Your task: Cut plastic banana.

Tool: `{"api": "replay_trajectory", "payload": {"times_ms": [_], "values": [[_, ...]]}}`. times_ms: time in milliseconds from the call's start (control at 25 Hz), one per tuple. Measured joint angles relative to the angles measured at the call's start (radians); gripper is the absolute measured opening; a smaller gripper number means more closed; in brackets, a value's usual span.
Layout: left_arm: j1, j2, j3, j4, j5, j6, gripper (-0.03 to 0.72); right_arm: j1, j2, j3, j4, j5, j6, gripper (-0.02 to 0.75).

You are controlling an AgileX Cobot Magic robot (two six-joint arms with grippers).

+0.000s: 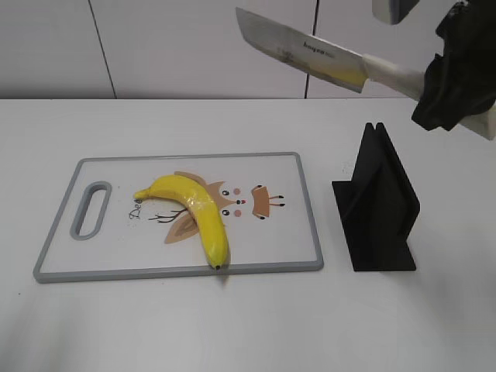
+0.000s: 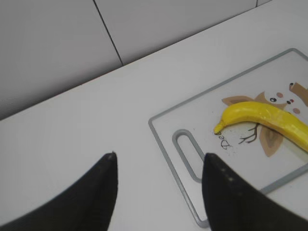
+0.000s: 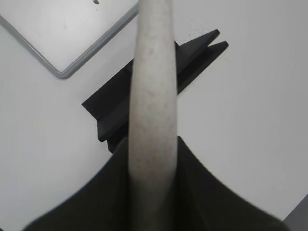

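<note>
The plastic banana (image 1: 194,208) is glossy yellow and curved, and lies whole on the grey-rimmed white cutting board (image 1: 298,159). It also shows in the left wrist view (image 2: 269,120). My right gripper (image 1: 446,85) is shut on the pale handle of a cleaver-style knife (image 1: 302,50), held high at the upper right, blade pointing left, well above the board. In the right wrist view the handle (image 3: 153,106) runs up between the jaws (image 3: 153,159). My left gripper (image 2: 159,166) is open and empty, above the table left of the board (image 2: 163,144).
A black knife stand (image 1: 380,205) with a slot stands on the table right of the board, below the knife; it also shows in the right wrist view (image 3: 115,110). A white wall rises behind the white table.
</note>
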Motion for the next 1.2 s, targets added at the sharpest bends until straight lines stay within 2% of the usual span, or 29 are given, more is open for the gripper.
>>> {"api": "replay_trajectory", "payload": {"times_ms": [120,240,400,560,720,920,1200], "values": [[0.000,0.112,-0.103,-0.006,0.002,0.061,0.525,0.000,0.038,-0.029,0.005,0.004,-0.103,0.167],[-0.034,0.212,-0.195,-0.008,0.021,0.157,0.525,0.000,0.084,-0.068,0.021,0.012,-0.193,0.167],[-0.154,0.332,-0.269,-0.011,0.035,0.288,0.525,0.000,0.144,-0.121,0.070,0.021,-0.342,0.167],[-0.285,0.450,-0.299,0.030,0.044,0.414,0.524,0.000,0.200,-0.173,0.099,0.023,-0.490,0.167],[-0.366,0.566,-0.324,0.056,0.039,0.524,0.524,0.000,0.265,-0.222,0.108,0.024,-0.616,0.167],[-0.409,0.695,-0.371,0.064,0.025,0.599,0.524,0.000,0.347,-0.271,0.188,0.023,-0.714,0.167],[-0.417,0.843,-0.436,0.070,0.017,0.615,0.520,0.000,0.411,-0.337,0.297,0.001,-0.784,0.167]]}}
